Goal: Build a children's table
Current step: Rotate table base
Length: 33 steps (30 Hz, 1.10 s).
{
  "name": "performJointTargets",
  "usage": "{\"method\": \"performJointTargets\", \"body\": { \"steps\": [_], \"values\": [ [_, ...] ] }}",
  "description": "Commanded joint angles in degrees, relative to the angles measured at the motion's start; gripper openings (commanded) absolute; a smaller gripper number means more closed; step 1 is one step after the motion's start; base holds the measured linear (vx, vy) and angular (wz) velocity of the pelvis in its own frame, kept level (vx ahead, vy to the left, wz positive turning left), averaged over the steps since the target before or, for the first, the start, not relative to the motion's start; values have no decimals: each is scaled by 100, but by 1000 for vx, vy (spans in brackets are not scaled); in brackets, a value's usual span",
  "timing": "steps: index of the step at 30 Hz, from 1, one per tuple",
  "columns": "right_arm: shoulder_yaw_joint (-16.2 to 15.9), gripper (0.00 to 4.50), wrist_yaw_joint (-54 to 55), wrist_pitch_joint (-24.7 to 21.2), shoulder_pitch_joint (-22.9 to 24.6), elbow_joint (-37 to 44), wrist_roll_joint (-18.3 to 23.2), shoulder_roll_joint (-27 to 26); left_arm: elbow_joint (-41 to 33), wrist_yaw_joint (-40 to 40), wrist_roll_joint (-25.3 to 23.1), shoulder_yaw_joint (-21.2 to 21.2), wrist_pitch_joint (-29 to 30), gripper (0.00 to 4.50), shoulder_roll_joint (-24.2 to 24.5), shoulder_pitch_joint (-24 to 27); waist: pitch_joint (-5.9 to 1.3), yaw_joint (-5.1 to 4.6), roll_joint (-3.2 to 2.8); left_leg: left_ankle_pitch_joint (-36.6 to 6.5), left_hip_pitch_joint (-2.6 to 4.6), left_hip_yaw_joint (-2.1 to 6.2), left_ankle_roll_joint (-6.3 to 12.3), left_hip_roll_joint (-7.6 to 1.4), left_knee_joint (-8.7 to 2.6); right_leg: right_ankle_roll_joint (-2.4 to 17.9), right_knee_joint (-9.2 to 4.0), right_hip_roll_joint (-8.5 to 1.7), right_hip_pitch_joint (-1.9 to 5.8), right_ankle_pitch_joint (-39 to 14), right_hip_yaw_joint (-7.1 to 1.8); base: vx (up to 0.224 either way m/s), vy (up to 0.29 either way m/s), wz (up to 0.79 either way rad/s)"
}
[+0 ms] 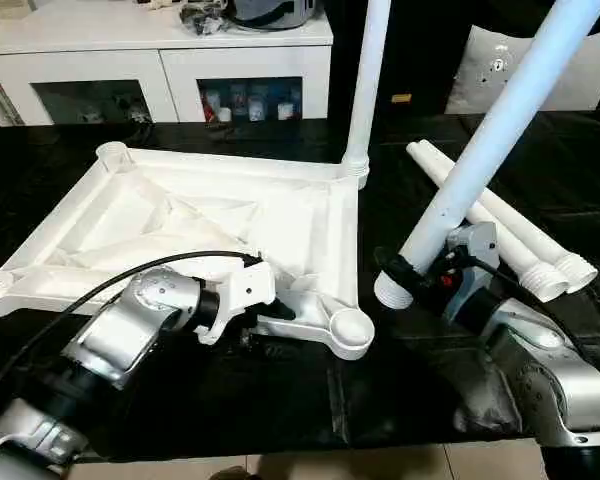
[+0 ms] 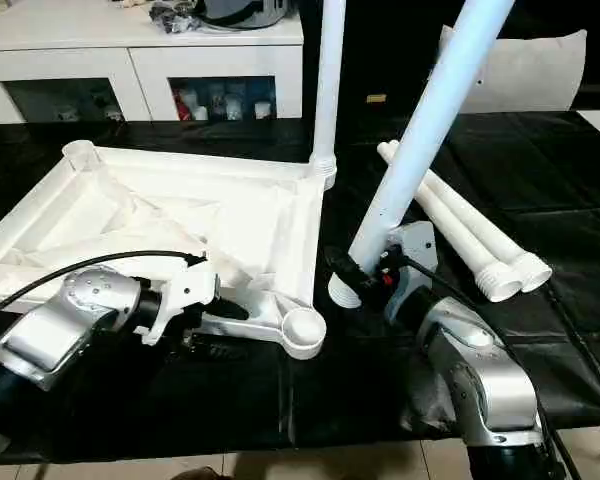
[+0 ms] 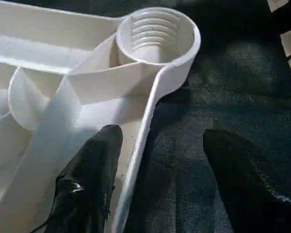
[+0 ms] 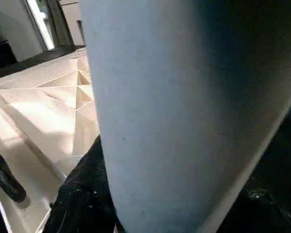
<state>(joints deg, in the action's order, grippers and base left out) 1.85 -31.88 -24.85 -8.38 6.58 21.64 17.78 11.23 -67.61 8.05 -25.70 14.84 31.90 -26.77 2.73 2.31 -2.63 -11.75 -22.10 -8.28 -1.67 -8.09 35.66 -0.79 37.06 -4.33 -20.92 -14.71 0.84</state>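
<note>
The children's table top (image 1: 180,215) lies upside down on the black-covered table, ribs up. One white leg (image 1: 368,80) stands upright in its far right corner socket. My right gripper (image 1: 405,270) is shut on a second leg (image 1: 500,130) near its thick end, holding it tilted above the cloth beside the top's right edge. Two more legs (image 1: 520,235) lie side by side at the right. My left gripper (image 3: 165,136) is open astride the top's near rim, one finger (image 3: 92,170) inside and one outside, just short of the near right socket (image 3: 157,34).
A white cabinet (image 1: 160,50) with clutter on top stands behind the table. A white cushion-like object (image 1: 510,70) sits at the back right. The black cloth (image 1: 280,400) runs to the table's near edge, with floor below it.
</note>
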Motion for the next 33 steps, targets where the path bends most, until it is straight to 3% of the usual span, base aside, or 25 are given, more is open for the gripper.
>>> {"method": "performJointTargets", "body": {
  "steps": [1,9,13,20,25,26,33],
  "values": [
    [54,193,-37,25,44,178,24,28,157,-42,-82,11,-173,275,-21,-115,-344,13,-13,-693,109,89,191,-381,-473,1653,-407,-359,225,487,-168,0,0,0],
    [19,193,-15,28,97,221,31,39,487,-147,-229,-39,-439,196,-114,-202,-340,10,26,-642,96,87,249,-396,-478,1635,-409,-373,222,479,-175,0,0,0],
    [-3,193,-42,39,109,212,14,62,615,-184,-304,-55,-564,176,-135,-238,-335,11,20,-697,102,86,233,-402,-485,1624,-420,-377,212,356,-177,0,0,0],
    [-59,193,-98,63,133,195,-22,103,750,-228,-422,-64,-658,94,-149,-280,-329,10,17,-688,97,84,268,-406,-487,1638,-423,-381,207,377,-177,0,0,0],
    [-77,193,-110,67,160,199,-17,108,883,-280,-591,-131,-787,62,-110,-342,-323,4,32,-725,90,84,242,-406,-497,1623,-433,-386,211,336,-182,0,0,0],
    [-84,193,-109,71,165,196,-21,108,910,-282,-632,-139,-816,52,-106,-354,-323,-1,58,-715,89,82,251,-408,-497,1622,-433,-386,214,338,-182,0,0,0],
    [-98,193,-132,57,110,166,-31,104,949,-303,-720,-153,-845,3,-137,-365,-324,-14,55,-619,85,78,313,-414,-492,1640,-428,-394,208,382,-183,0,0,0]
  ]
}}
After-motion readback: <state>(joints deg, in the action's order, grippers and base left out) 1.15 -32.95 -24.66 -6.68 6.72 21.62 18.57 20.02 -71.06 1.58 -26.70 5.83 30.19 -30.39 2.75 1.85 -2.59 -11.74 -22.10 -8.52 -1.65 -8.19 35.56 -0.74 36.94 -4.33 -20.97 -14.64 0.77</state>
